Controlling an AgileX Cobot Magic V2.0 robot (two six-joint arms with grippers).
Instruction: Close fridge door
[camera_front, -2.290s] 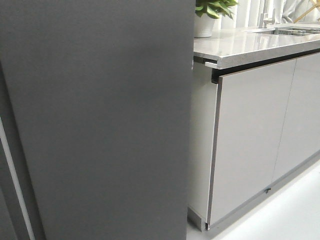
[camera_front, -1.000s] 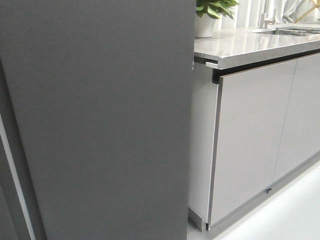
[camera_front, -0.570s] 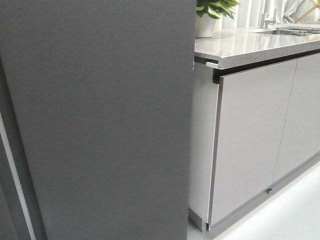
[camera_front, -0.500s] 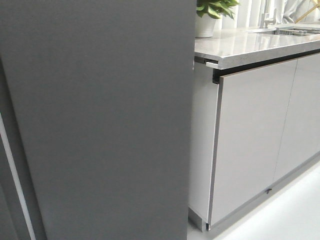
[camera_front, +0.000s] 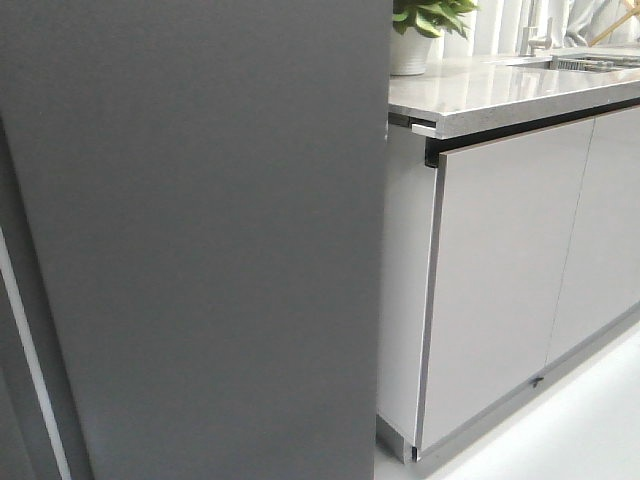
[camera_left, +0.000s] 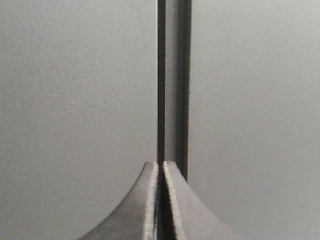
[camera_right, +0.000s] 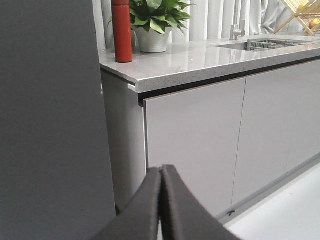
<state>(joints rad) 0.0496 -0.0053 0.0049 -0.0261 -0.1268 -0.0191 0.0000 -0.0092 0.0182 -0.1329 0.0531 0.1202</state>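
A tall flat matte dark-grey front (camera_front: 200, 250) fills the left of the front view, with a thin white strip (camera_front: 30, 370) at its far left. In the left wrist view, two dark-grey faces, one (camera_left: 75, 85) and the other (camera_left: 255, 85), stand on either side of a narrow dark vertical gap (camera_left: 172, 85). No white lining, bins or blue tape show, so I cannot tell which face is the fridge door. My left gripper (camera_left: 160, 164) is shut and empty, its tips close before that gap. My right gripper (camera_right: 161, 169) is shut and empty, near the dark front's right edge (camera_right: 50, 125).
Pale grey glossy cabinet fronts (camera_front: 500, 270) under a stone counter (camera_front: 500, 90) stand right of the dark front. A potted plant (camera_right: 152, 25), a red bottle (camera_right: 122, 30) and a sink tap (camera_right: 235, 27) are on the counter. White floor (camera_front: 580, 430) lies at the lower right.
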